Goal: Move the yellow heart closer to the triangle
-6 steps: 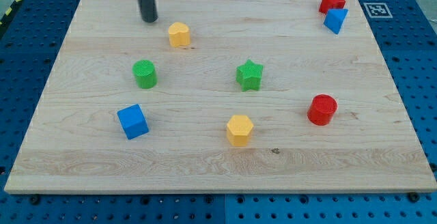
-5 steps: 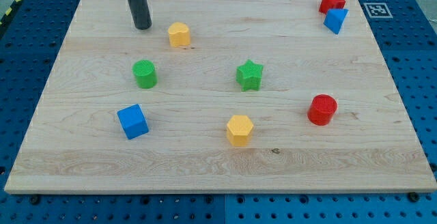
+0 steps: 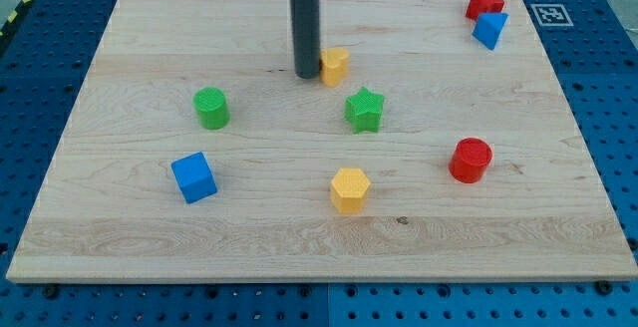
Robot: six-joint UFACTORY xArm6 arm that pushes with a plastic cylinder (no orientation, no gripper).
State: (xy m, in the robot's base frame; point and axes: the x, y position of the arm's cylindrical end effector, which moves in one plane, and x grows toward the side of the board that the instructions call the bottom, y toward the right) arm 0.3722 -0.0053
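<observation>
Rod (image 3: 305, 28) enters from the view's top edge, near centre, and stands close to upright. Dark, straight, a pale collar at its upper end. My tip (image 3: 306, 74) sits down at worktop level in the upper middle. Arm above the rod is out of frame.

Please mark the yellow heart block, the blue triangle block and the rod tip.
Yellow heart block (image 3: 336, 65): camera view, on its top face.
Blue triangle block (image 3: 488, 29): camera view, on its top face.
My tip (image 3: 306, 74): camera view, the rod's very end, touching the heart's left side.
</observation>
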